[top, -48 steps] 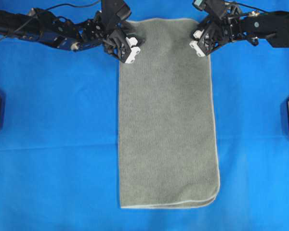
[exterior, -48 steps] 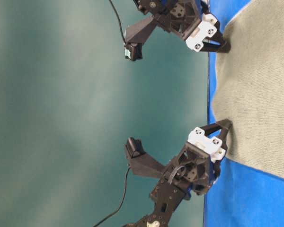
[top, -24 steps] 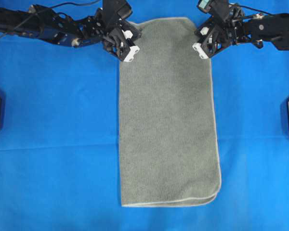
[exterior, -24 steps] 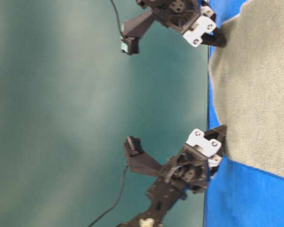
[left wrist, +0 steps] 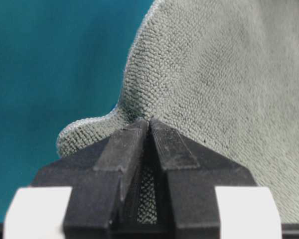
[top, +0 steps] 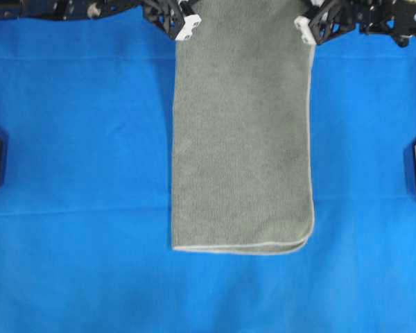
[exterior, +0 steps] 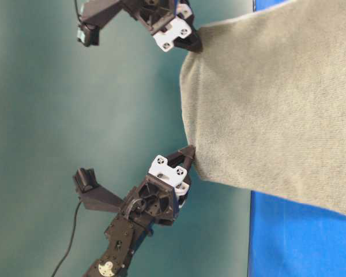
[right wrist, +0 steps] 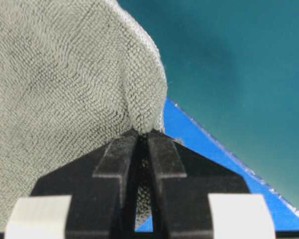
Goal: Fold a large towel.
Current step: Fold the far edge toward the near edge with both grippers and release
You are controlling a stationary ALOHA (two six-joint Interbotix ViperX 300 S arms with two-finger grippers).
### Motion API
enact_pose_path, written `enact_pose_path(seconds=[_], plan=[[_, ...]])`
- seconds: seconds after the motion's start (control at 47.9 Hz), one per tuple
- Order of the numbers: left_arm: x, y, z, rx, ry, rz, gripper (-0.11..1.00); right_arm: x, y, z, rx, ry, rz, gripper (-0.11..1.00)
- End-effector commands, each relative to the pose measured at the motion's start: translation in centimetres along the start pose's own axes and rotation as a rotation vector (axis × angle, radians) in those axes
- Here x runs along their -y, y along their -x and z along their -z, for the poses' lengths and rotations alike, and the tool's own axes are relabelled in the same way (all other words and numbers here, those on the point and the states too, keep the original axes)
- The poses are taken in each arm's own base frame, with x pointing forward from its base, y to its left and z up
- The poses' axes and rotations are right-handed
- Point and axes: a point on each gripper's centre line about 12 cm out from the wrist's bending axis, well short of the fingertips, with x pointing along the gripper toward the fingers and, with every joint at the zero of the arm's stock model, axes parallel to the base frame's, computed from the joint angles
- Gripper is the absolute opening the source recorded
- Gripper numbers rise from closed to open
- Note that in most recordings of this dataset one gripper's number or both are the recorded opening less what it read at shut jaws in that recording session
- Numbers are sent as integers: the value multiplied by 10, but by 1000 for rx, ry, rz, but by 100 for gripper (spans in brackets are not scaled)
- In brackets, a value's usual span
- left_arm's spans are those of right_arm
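Towel (top: 243, 139): one, large, grey-green, pale stitched hem, rounded corners. Lies as a long strip on the blue bench (top: 76, 173), its long axis running from the far edge of the bench toward the near side. Near end rests flat, its rounded corner at the right; it appears already doubled there, though the layers are hard to count. Far end is raised clear of the bench, as the table-level view shows, and hangs between two pincers.

Left pincer (top: 185, 26): jaws pressed together, pinching the far-left corner of the towel; the wrist view shows cloth caught between the fingers (left wrist: 134, 144).

Right pincer (top: 307, 29): jaws likewise pressed together on the far-right corner, a pucker of cloth rising from the fingers (right wrist: 164, 154).

Governing relation: the whole length of the towel stretches away from both pincers toward the near side, and both hold at about the same level, neither arm nearer the free end. Judgement: the next fold calls for carrying the held edge along the long axis to meet the near hem, both arms together.
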Motion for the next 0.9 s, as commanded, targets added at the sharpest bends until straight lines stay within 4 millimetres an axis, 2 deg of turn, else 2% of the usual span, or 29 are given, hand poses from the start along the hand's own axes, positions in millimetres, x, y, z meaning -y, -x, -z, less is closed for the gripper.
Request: enact_pose_path(seconds=[0.0, 0.083, 0.229, 0.334, 0.417, 0.563, 0.709, 0.876], plan=[[-4, 14, -18, 40, -4, -8, 2, 8, 14, -6, 31, -23, 26, 5], [9, 21, -21, 45, -24, 17, 2, -2, 27, -5, 52, -8, -3, 5], [46, 48, -21, 72, -91, 92, 2, -29, 59, 6, 75, 22, -67, 5], [75, 68, -10, 79, -137, 158, 2, -49, 83, 19, 73, 48, -109, 5], [97, 82, 4, 82, -164, 211, 2, -64, 103, 33, 61, 69, -152, 5], [133, 108, 29, 83, -191, 312, 2, -91, 126, 59, 3, 87, -247, 5], [171, 127, 52, 50, -232, 420, 2, -120, 137, 82, -65, 142, -333, 5], [217, 131, 97, -40, -267, 529, 2, -152, 139, 113, -176, 213, -390, 5]])
